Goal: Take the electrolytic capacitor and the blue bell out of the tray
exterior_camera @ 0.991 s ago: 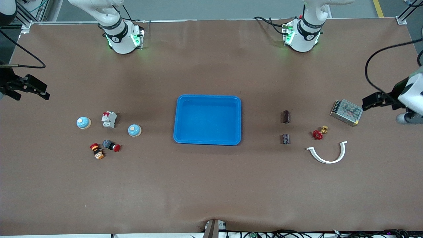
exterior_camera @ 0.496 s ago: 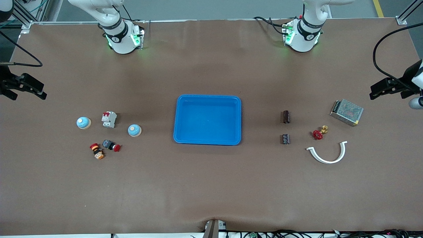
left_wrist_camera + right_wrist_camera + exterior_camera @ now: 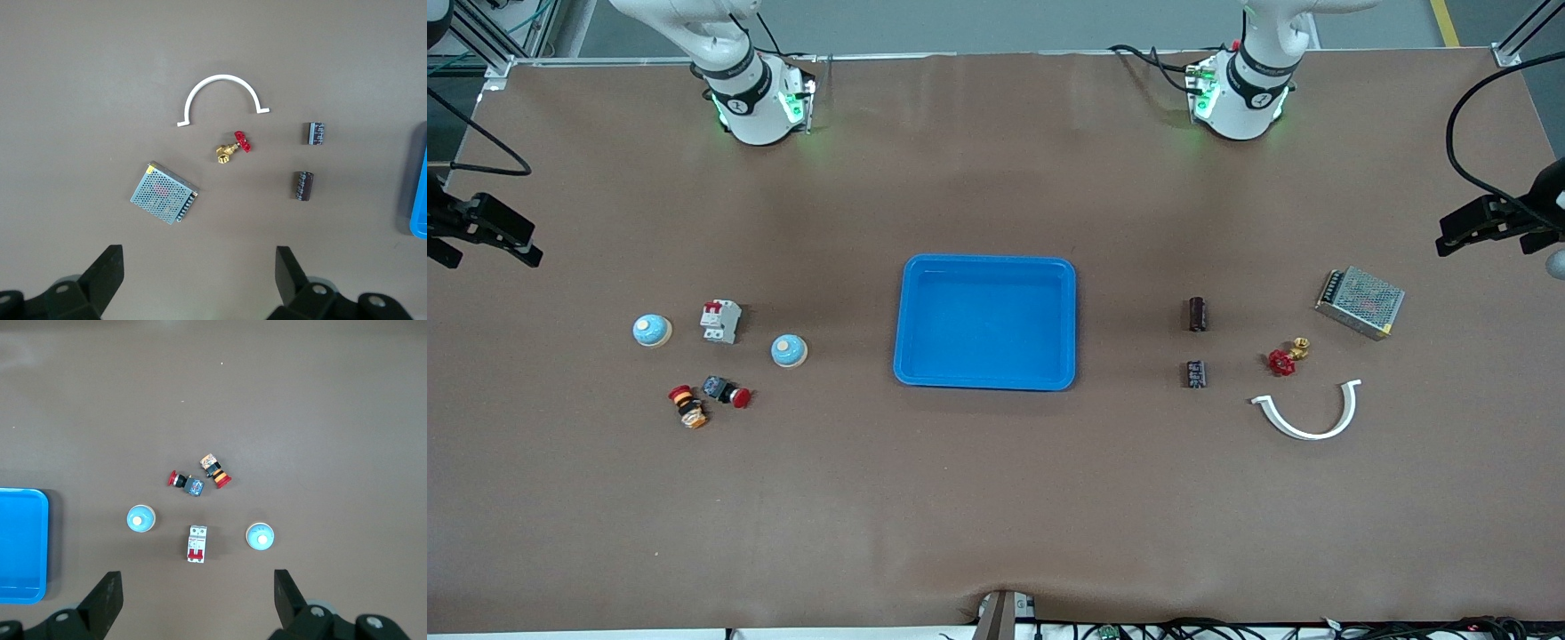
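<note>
The tray (image 3: pixel 985 322) sat empty mid-desk; capacitors (image 3: pixel 1197 314) lay at its three o'clock, blue bells (image 3: pixel 789 350) at nine. Task apparently complete. Left gripper (image 3: pixel 200 273) and right gripper (image 3: pixel 198 595) hung wide, empty; next, parking.

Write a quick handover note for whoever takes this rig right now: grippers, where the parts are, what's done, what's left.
Left gripper: open, holding nothing, over its end of the table.
Right gripper: open, holding nothing, over its end.
Tray: mid-table, nothing in it.
Two electrolytic capacitors lie on the mat toward the left arm's end.
Two blue bells sit on the mat toward the right arm's end.
Done: capacitors and bells are out of the tray.
Left: nothing visible.
</note>
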`<action>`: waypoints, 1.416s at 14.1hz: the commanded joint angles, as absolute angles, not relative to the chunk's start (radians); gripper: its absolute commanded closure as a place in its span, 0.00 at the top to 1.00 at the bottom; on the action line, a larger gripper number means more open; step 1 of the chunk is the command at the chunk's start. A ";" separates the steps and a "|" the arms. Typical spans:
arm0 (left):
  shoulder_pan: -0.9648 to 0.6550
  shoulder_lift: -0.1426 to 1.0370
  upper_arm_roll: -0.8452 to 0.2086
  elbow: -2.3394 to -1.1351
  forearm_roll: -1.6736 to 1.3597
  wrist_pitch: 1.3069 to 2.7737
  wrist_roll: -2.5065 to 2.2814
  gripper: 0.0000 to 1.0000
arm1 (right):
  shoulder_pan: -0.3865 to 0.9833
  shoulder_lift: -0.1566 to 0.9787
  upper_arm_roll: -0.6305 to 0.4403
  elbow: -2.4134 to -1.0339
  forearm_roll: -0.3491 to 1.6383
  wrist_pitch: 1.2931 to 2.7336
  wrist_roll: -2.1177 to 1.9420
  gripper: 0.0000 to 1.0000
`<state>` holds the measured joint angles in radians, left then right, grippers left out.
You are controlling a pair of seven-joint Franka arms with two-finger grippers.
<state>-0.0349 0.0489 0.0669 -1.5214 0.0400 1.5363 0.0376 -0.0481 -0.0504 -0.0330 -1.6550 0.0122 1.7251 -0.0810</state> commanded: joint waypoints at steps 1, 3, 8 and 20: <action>-0.025 0.005 0.063 -1.545 0.018 1.529 0.060 1.00 | -0.066 -0.040 -0.026 -1.615 -0.003 1.704 -0.090 1.00; -0.026 -0.003 0.057 -1.539 0.014 1.529 0.057 1.00 | -0.078 -0.040 -0.026 -1.603 -0.008 1.704 -0.136 1.00; -0.020 -0.029 0.003 -1.532 -0.009 1.531 0.040 1.00 | -0.089 -0.040 -0.026 -1.600 0.000 1.704 -0.141 1.00; -0.023 0.077 -0.021 -1.465 -0.048 1.531 0.040 1.00 | -0.092 -0.038 -0.026 -1.594 0.009 1.675 -0.081 1.00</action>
